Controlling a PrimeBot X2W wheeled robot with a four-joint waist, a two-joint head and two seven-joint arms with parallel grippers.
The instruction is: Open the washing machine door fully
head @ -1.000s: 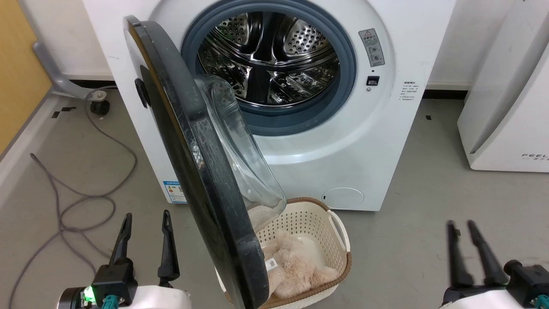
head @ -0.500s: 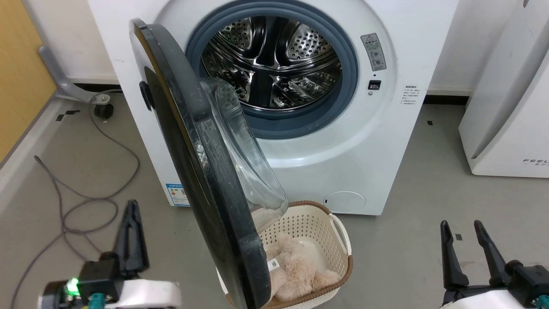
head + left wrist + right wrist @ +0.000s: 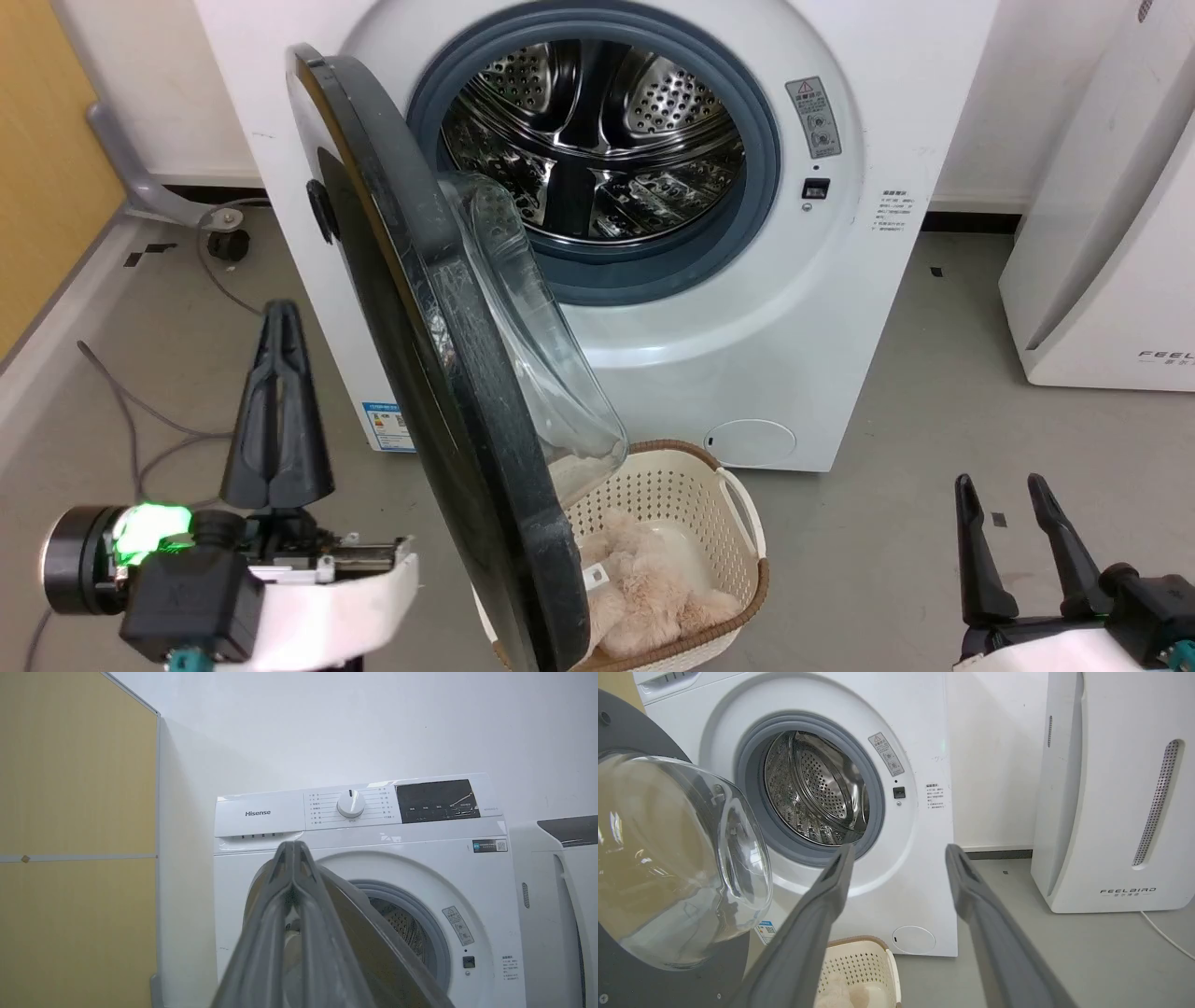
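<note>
L gripper (image 3: 280,313) pinched shut just left of part-open washing machine door (image 3: 439,373); R gripper (image 3: 999,483) spread wide, near right.

Washing machine (image 3: 794,355) white; door (image 3: 448,373) rim black; basket (image 3: 653,481) cream, perforated.

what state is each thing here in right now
washing machine door, partly open, standing about edge-on to the head view, not fully back
steel drum, empty
laundry basket, on the floor under the door's lower edge, holding a beige plush toy
left tool, shut, empty, raised beside the door's outer face
right tool, open, empty
</note>
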